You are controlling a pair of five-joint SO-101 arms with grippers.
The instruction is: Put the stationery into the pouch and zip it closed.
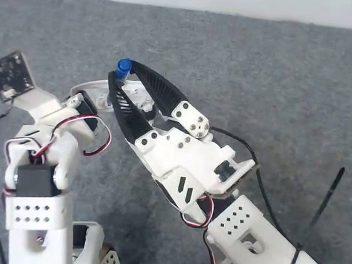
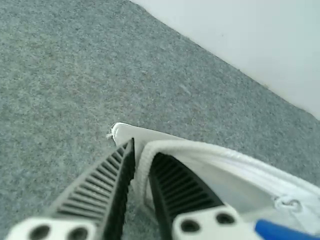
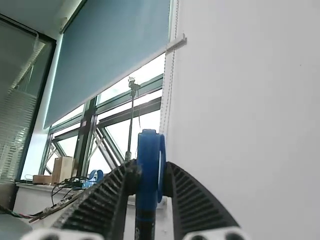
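So from the high view, the right hand (image 1: 120, 71) sits up over the grey tabletop (image 1: 264, 72) with its black fingers clenched on a blue pen (image 1: 123, 67), whose end pokes out right at the fingertips. Just under and beside that hand a bit of the white pouch (image 1: 91, 89) peeks out, held up off the tabletop right next to the front end of the left arm (image 1: 39, 174). From this angle it's hard to tell exactly how that arm meets the pouch. The left wrist view clears that up: the left hand (image 2: 144, 150) is pinched on the pouch (image 2: 225, 170), with its rim caught between the two ribbed black fingers. The zipper runs along the pouch's edge and the little zipper pull (image 2: 287, 204) is farther along it. The pen (image 2: 285, 231) shows as a blue sliver at the frame edge, close to the pouch. The right wrist view points up and away from the tabletop. There the right hand (image 3: 149, 167) is clamped around the pen (image 3: 147, 185), which stands between the fingers against a white wall (image 3: 250, 100) and a window (image 3: 115, 125).
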